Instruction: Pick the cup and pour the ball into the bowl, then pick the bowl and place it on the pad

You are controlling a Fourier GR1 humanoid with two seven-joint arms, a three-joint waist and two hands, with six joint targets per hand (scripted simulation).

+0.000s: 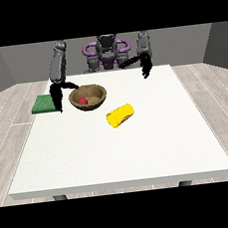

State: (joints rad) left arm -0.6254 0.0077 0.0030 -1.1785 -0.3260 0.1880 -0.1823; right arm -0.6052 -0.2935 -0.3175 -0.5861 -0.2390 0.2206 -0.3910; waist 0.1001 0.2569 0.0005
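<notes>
**A:** Look at the hand at the view's left (57, 96) — it hangs low over the worktop (120, 150), just beside the bowl (88, 97), dark fingers pointing down. It sits between the bowl and the green pad (44, 103). I can't tell from here whether those fingers are spread or curled, and I can't tell if they touch the rim.

**B:** And the other one?

**A:** The hand at the view's right (145, 70) is up near the far edge, well apart from everything. Nothing in it that I can see; whether it's released or clenched, I can't tell either.

**B:** The ball?

**A:** Red ball (82, 101) is sitting inside the bowl. The yellow cup (121, 114) lies on its side on the worktop, near the bowl, toward us. So the pour looks done to me, and the bowl is the next job.

**B:** What worries you?

**A:** The bowl is wide and round-sided. If the hand catches only one edge of the rim, I'd guess the bowl tips as it lifts and the ball rolls out. The pad is close on the far side of that hand, so a sweeping arm could also nudge the pad, or set the bowl half on, half off it.
</notes>
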